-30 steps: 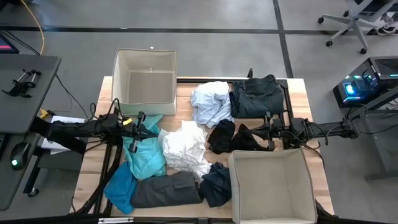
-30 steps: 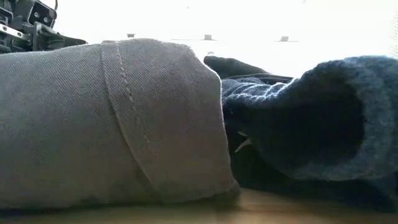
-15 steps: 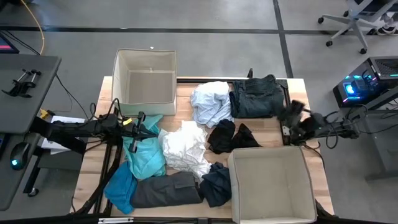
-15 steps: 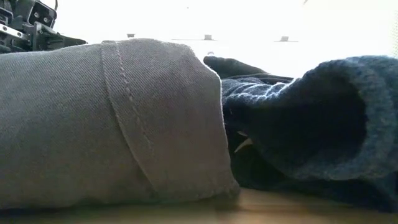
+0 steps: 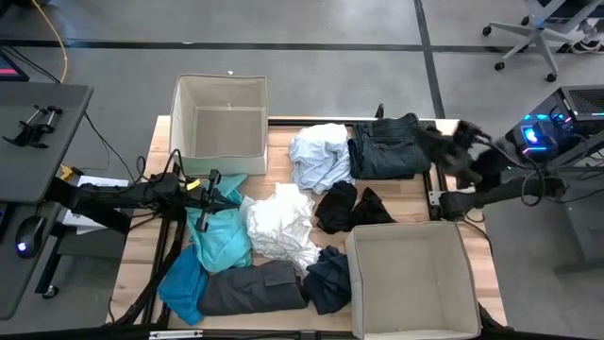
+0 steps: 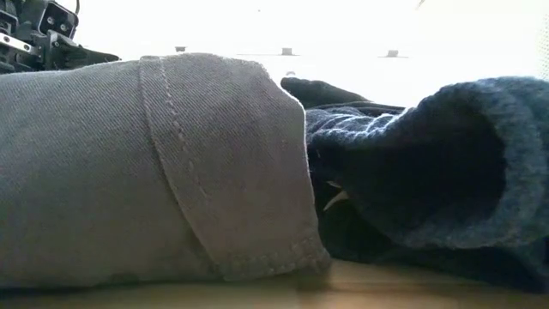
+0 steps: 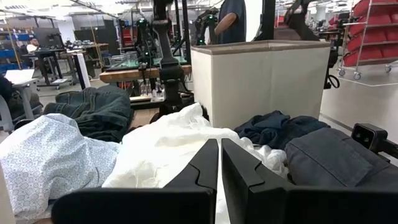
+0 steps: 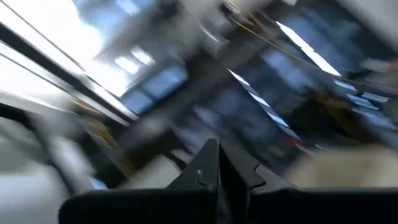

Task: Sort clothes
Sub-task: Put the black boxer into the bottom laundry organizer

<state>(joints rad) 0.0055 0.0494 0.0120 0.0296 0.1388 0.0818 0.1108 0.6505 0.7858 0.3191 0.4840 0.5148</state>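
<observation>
We're between picks: right gripper [image 5: 444, 146] lifted at the counter's right edge, jaws together and empty, left gripper [image 5: 219, 198] jaws together over the turquoise shirt [image 5: 219, 236], so next we must open on a garment.

My pale wooden table [image 5: 453, 142] is carrying two beige square fabric bins [image 5: 219, 116] [image 5: 412, 281] and loose clothes [image 5: 283, 223]: white, turquoise, grey, black, navy.
</observation>
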